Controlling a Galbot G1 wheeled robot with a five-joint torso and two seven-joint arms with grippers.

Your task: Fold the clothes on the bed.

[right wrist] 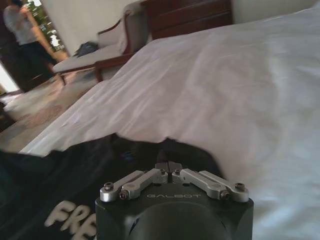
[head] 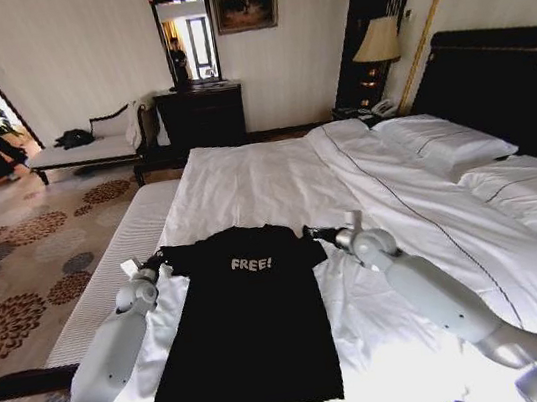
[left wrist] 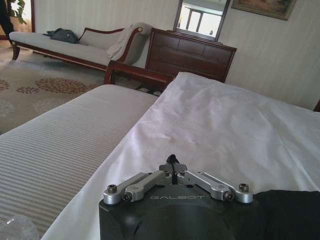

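We've got the black T-shirt (head: pixel 247 315) laid flat, face up, on the white duvet of the bed (head: pixel 275 175), near the foot-side edge closest to us. "FREE!" reads upright from the head view, so collar is away from us and hem is toward us. Long axis runs straight out from the torso, collar to hem, roughly midway between the two arms.

Left gripper (head: pixel 153 264) sits at the shirt's left sleeve, right gripper (head: pixel 332 236) at the right sleeve. Both are up at the shoulder line, one per side, about symmetric, so neither arm is clearly nearer; each owns its own sleeve.

Left wrist view: the left gripper (left wrist: pixel 172 165) has its linkage drawn in and the tips meeting at the centre, so we read it as closed. A corner of black fabric lies just beside the gripper body, but we can't tell whether cloth is actually pinched between the tips.

Right wrist view: the right gripper (right wrist: pixel 169 167) shows the same drawn-in linkage, tips together, right over a raised fold of black sleeve fabric. Looks like it's pinching the sleeve, though contact itself is hidden in the dark cloth.

Our judgement: the fold hinges on the sleeves lying outboard of the body panel, so each sleeve goes inward, across the long axis toward the centreline.
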